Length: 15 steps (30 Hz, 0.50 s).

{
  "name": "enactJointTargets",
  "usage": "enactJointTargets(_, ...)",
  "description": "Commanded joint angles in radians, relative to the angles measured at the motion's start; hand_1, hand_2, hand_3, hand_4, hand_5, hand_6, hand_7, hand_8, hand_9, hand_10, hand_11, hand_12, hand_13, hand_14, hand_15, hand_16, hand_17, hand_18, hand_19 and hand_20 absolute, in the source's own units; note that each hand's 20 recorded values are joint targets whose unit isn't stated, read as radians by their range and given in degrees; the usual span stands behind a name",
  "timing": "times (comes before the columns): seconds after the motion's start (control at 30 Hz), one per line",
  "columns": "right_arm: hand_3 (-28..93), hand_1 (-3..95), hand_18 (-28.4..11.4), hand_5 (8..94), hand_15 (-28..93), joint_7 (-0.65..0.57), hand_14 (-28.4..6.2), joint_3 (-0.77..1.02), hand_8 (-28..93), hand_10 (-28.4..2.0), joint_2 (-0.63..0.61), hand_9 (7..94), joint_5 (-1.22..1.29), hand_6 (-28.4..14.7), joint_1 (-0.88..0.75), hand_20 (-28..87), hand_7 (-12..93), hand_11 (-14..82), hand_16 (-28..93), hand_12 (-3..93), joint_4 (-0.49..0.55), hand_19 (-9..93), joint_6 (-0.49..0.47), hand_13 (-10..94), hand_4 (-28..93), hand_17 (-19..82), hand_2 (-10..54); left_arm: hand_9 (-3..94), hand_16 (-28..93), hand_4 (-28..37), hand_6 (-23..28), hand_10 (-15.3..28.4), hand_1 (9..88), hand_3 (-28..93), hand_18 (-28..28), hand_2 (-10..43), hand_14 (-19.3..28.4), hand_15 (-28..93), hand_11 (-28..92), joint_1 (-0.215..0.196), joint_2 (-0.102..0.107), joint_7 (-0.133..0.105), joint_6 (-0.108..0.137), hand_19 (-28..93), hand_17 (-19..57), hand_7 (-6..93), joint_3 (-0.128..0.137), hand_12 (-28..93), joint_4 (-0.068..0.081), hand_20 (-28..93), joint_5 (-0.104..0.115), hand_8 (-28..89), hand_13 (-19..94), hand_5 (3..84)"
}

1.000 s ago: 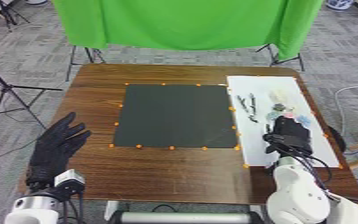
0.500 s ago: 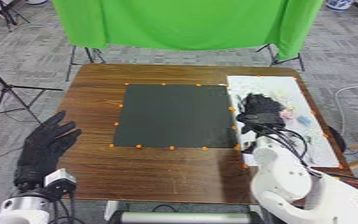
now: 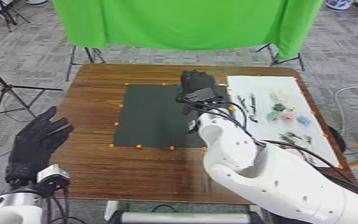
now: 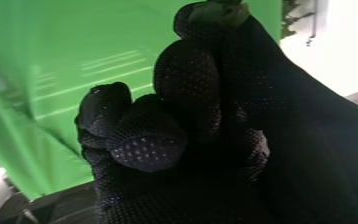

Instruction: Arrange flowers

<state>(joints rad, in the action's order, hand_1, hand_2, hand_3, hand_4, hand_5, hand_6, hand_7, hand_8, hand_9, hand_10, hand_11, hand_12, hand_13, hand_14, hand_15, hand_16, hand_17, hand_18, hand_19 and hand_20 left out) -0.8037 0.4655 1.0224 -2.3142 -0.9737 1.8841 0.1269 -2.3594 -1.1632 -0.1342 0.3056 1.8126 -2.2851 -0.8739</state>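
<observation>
Right hand [image 3: 198, 82] has swung off the white sheet [image 3: 246, 83] to the dark mat's [image 3: 153, 115] far edge, and the left hand [image 3: 31, 145] drifted outward a bit, fingers loosely straight. Wrist view shows the right one's fingers [image 4: 186, 67] curled, pinching some small greenish piece [image 4: 218, 14]. Flowers [image 3: 288, 115] and dark twigs [image 3: 253, 106] lie on the sheet. Right arm [image 3: 224, 145] kinda blocks the mat's near right corner. Green cloth [image 3: 193, 25] hangs past the tabletop [image 3: 158, 172].

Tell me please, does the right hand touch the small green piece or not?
Touching. The right wrist view shows it: the small green piece is pinched at the tips of the right hand, with glove fabric directly against it.
</observation>
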Motion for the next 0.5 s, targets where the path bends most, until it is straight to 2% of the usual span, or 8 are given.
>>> enactJointTargets(0.03, 90, 42.8, -26.7, 91.9, 82, 0.040, -10.7, -0.052, 25, -13.6, 0.108, 87.4, 0.013, -3.8, 0.014, 36, 25, 54.1, 17, 28.0, -0.087, 93, -0.029, 83, -17, 38, -9.5, 33.6, -10, -22.4, 8.4, 19.9, 24.1, 82, 22.4, 5.3, 26.3, 48, 28, 0.102, 0.012, 0.010, -0.054, 59, -8.4, 15.3, -0.027, 9, 0.028, -5, -0.008, -11, 25, 34.3)
enactJointTargets(0.17, 90, 43.0, -26.5, 91.8, 82, 0.077, -10.7, -0.130, 25, -13.6, 0.124, 87.1, 0.028, -3.8, 0.063, 36, 25, 54.3, 17, 28.1, -0.140, 93, -0.009, 82, -17, 37, -9.5, 33.7, -10, -22.4, 8.4, 20.0, 24.1, 82, 22.4, 5.3, 26.3, 48, 28, 0.106, 0.009, 0.003, -0.067, 59, -8.5, 15.2, -0.031, 9, 0.034, -5, -0.007, -11, 25, 34.3)
enactJointTargets(0.33, 90, 43.1, -26.1, 91.6, 83, 0.066, -10.8, -0.190, 24, -13.6, 0.155, 86.9, 0.050, -3.7, 0.088, 36, 25, 54.5, 17, 28.0, -0.181, 93, -0.012, 82, -18, 37, -9.5, 33.6, -10, -22.4, 8.4, 19.9, 24.1, 82, 22.5, 5.3, 26.3, 48, 28, 0.108, -0.005, 0.008, -0.091, 59, -8.5, 15.3, -0.018, 9, 0.035, -4, -0.016, -11, 25, 34.3)
enactJointTargets(0.4, 89, 43.1, -26.1, 91.4, 83, 0.071, -10.8, -0.196, 24, -13.6, 0.175, 86.8, 0.062, -3.7, 0.091, 36, 25, 54.6, 17, 28.0, -0.202, 93, -0.030, 82, -18, 37, -9.5, 33.7, -10, -22.3, 8.5, 19.9, 24.3, 81, 22.8, 5.3, 26.3, 48, 28, 0.108, 0.003, -0.001, -0.083, 60, -8.1, 14.9, -0.020, 9, 0.040, -4, -0.013, -11, 25, 34.5)
enactJointTargets(0.43, 89, 43.0, -26.1, 91.4, 83, 0.063, -10.9, -0.207, 24, -13.6, 0.183, 86.7, 0.084, -3.6, 0.101, 36, 25, 54.7, 17, 28.0, -0.210, 93, -0.033, 82, -18, 36, -9.5, 33.8, -9, -22.3, 8.5, 19.9, 24.3, 81, 23.0, 5.3, 26.3, 48, 27, 0.114, 0.003, 0.004, -0.077, 60, -8.0, 14.8, -0.023, 9, 0.043, -4, -0.010, -11, 25, 34.5)
enactJointTargets(0.5, 89, 43.1, -26.0, 91.3, 83, 0.037, -10.9, -0.232, 24, -13.6, 0.193, 86.6, 0.128, -3.6, 0.129, 36, 25, 54.8, 17, 27.9, -0.224, 93, -0.036, 82, -18, 36, -9.5, 33.8, -9, -22.2, 8.5, 19.9, 24.2, 81, 23.3, 5.3, 26.3, 48, 27, 0.132, 0.006, 0.004, -0.086, 61, -7.4, 14.8, -0.028, 9, 0.049, -4, -0.011, -10, 25, 34.6)
